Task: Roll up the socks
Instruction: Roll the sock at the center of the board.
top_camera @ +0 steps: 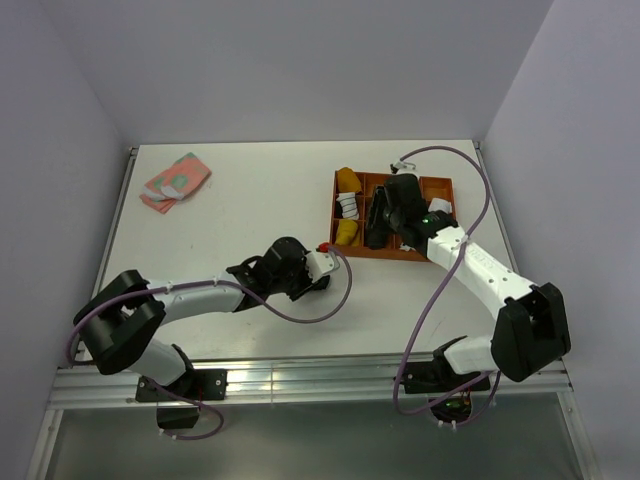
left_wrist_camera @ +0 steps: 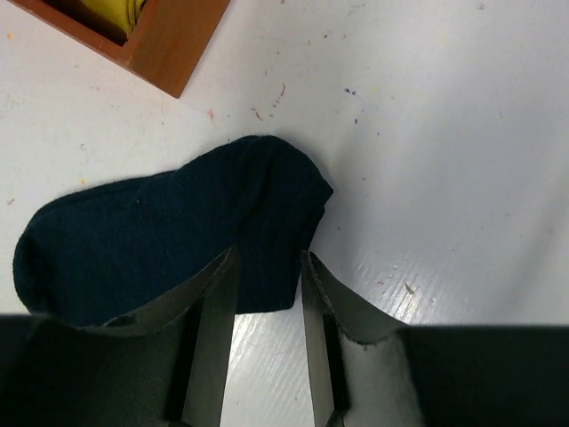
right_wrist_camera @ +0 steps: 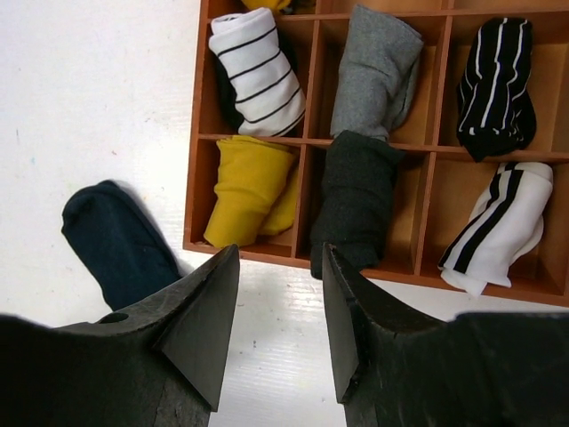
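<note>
A dark navy sock (left_wrist_camera: 151,249) lies flat on the white table, just in front of the wooden tray's corner (left_wrist_camera: 169,53). My left gripper (left_wrist_camera: 267,258) stands astride the sock's narrow end. That end fills the gap at the fingertips and is not visibly pinched. In the right wrist view the same navy sock (right_wrist_camera: 116,240) shows at the left. My right gripper (right_wrist_camera: 280,253) is open and empty, hovering at the tray's front wall (right_wrist_camera: 258,256). A mustard-yellow rolled sock (right_wrist_camera: 253,187) sits in the tray's front left compartment.
The tray (top_camera: 390,255) at the right of the table holds several rolled socks: white striped (right_wrist_camera: 258,76), grey (right_wrist_camera: 378,71), charcoal (right_wrist_camera: 356,196), black striped (right_wrist_camera: 493,84). A pink-and-green folded cloth (top_camera: 175,180) lies at the far left. The right gripper (top_camera: 385,220) hangs over the tray.
</note>
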### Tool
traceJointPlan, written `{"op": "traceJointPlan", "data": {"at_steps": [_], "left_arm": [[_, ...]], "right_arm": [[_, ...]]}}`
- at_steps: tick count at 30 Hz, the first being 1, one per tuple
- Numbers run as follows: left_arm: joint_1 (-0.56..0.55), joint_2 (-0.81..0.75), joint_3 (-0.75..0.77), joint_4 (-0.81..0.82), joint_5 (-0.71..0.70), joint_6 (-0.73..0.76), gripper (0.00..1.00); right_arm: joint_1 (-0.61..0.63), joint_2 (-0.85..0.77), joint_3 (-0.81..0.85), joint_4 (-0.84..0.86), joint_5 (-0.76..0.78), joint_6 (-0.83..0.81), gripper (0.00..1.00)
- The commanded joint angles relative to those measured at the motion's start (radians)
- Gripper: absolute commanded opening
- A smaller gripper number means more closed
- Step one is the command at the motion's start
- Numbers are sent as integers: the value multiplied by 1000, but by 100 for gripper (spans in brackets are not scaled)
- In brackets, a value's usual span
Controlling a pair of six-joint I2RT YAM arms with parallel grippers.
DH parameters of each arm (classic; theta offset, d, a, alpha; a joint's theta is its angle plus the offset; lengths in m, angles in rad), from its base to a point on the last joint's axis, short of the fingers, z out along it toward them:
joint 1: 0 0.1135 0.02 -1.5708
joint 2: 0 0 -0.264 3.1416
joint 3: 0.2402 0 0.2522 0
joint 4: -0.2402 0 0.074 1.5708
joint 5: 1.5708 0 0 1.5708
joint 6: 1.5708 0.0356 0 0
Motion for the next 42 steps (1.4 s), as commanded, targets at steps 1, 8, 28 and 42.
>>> {"op": "traceJointPlan", "data": {"at_steps": [1,8,28,42], "left_arm": [[-3,13,-4,80,19,-20,39],[-3,56,22,67,88,-39,39],[-3,168,48,107,-3,-105,37],[18,217,121,-33,161,-130,8]], "right_arm": [[13,-54,-15,31,25,12,50],[19,-71,-18,18,22,12,50],[22,-82,-50,34,14,-5,49],[59,-79,-50,31,34,-12,47]]}}
